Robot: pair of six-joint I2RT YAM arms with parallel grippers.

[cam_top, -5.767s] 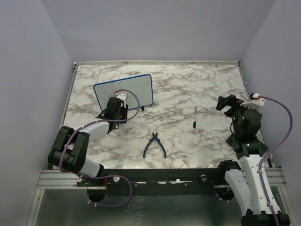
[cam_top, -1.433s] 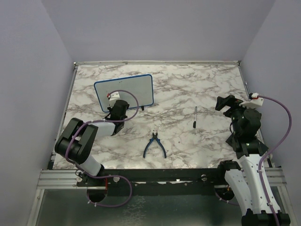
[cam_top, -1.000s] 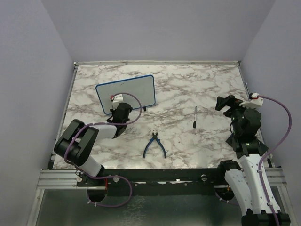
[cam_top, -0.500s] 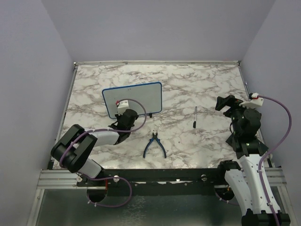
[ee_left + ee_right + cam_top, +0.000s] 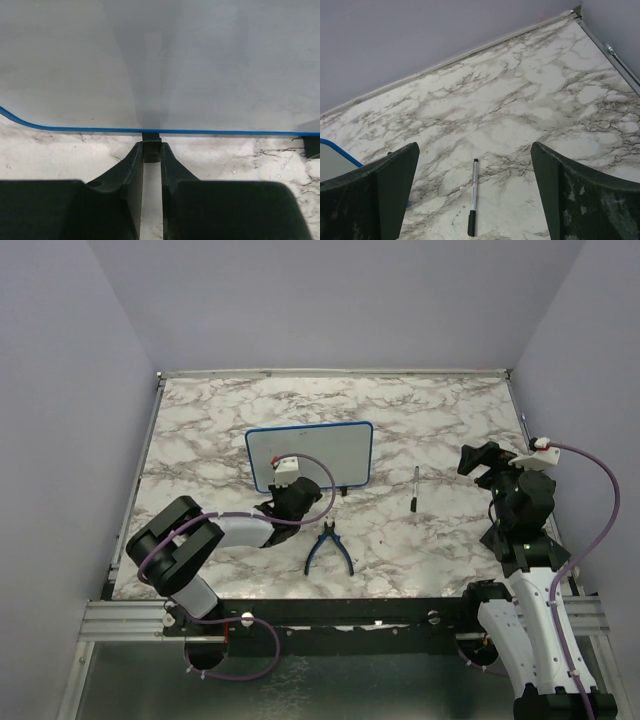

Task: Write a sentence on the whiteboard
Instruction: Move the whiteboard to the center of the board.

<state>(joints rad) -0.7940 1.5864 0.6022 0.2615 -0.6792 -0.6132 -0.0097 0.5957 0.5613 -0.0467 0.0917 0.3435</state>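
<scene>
The whiteboard, white with a thin blue frame, stands upright near the table's middle. No writing shows on it. In the left wrist view its blank face fills the upper frame. My left gripper is low on the table at the board's front and is shut on one small black foot under the blue edge. A black-capped marker lies on the table right of the board and also shows in the right wrist view. My right gripper is open and empty, raised to the right of the marker.
Blue-handled pliers lie on the marble table in front of the board, just right of my left arm. The board's blue corner shows at the left edge of the right wrist view. Walls close the table's back and sides.
My left gripper has dragged the whiteboard by its foot from the back left rightward to the table's middle. The right arm, marker and pliers have not moved.
</scene>
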